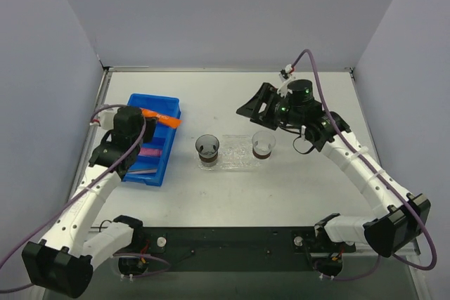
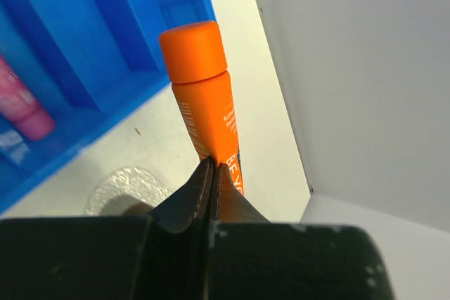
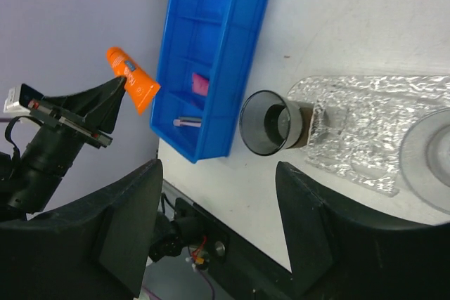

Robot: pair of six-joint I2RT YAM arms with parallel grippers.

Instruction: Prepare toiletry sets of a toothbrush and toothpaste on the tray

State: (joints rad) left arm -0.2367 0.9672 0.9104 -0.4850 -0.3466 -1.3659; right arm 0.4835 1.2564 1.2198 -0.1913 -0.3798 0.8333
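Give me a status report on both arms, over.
Left gripper shut on orange toothpaste, aloft by blue bin. Right gripper open near tray. Clear cups at both tray ends.

left cup (image 1: 208, 150) stands at one end of the tray (image 1: 235, 154) and right cup (image 1: 263, 145) at the other, so the only way in is down the strip between them. blue bin (image 1: 149, 178) blocks the left side, just a narrow gap of desk (image 1: 184, 173) before the left cup.

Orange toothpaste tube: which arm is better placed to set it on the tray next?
Left, likely: the left fingers are shut on the orange tube, held up near the blue bin. The right fingers are open and empty near the tray.
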